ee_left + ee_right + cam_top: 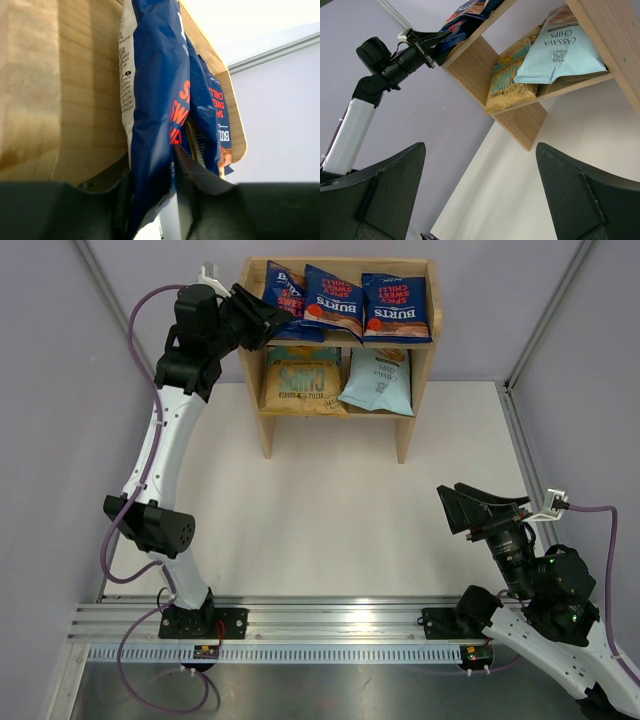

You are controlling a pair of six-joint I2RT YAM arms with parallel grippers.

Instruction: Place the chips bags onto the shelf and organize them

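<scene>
The shelf [404, 430] holds three dark blue Burts chips bags on its top tier: left [285, 292], middle [333, 298] and right [396, 305]. Below lie a tan-and-teal bag [300, 380] and a pale blue bag [380, 378]. My left gripper [278, 320] reaches into the top tier's left end. In the left wrist view its fingers are at both faces of the leftmost Burts bag [155, 75], and the left gripper [152, 165] is opening around it, close to the wooden side panel [75, 100]. My right gripper [455, 505] stands open and empty, away from the shelf.
Grey walls enclose the white table [340, 530] on three sides. In the right wrist view the right gripper [480, 147] faces the shelf's lower tier [520, 125], with the pale blue bag [560, 55] and the tan bag [510, 85] on it.
</scene>
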